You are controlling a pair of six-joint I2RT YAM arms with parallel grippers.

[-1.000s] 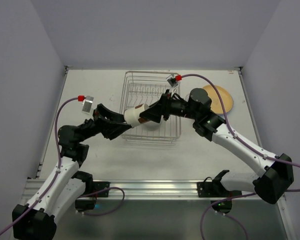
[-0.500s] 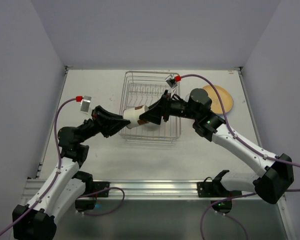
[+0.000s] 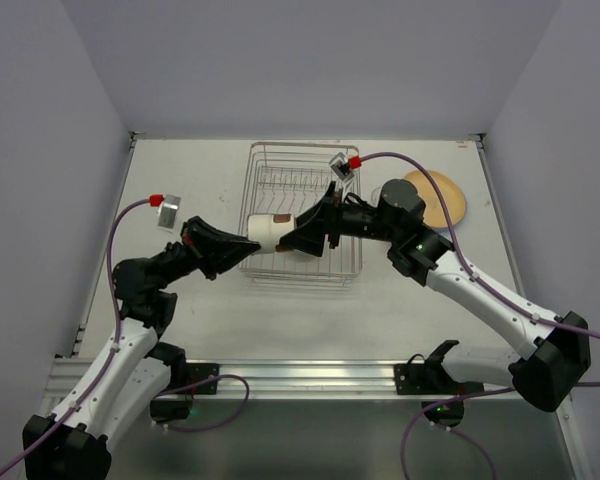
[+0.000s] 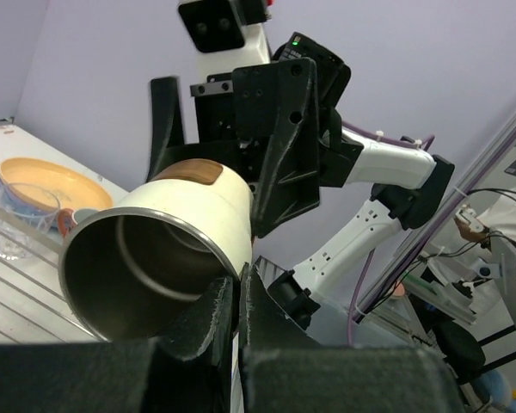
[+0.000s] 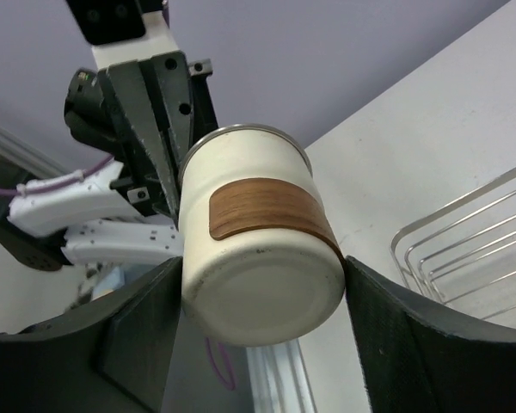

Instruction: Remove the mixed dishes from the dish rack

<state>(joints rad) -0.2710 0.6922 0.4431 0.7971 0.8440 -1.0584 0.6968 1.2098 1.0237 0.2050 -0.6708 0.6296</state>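
Top external view: cup (image 3: 265,231) up in the air, middle of the frame, tipped on its side over the near left corner of the dish rack (image 3: 295,146). Caught between two grippers. Right gripper (image 3: 295,238) grasping the cup's round body near the bottom, jaws spread wide around it. Left gripper (image 3: 242,243) clenched tight on the cup's rim, one finger inside and one outside. Looks like a hand-over from right to left, not yet finished.

A white dish is still in the rack, partly hidden by the right arm. Yellow-orange plate (image 3: 440,198) already out, flat on the table (image 3: 180,170) at the upper right of the frame.

Left wrist view, far left edge: same plate on top of what looks like a blue plate (image 4: 3,191), with a glass (image 4: 10,225) and a pink mug (image 4: 69,222) just beside. No bowl and no lilac plate to be seen anywhere.

So most of the job seems done. Probably left to do: open the right jaws, then put the cup down on the table and take out the white dish.
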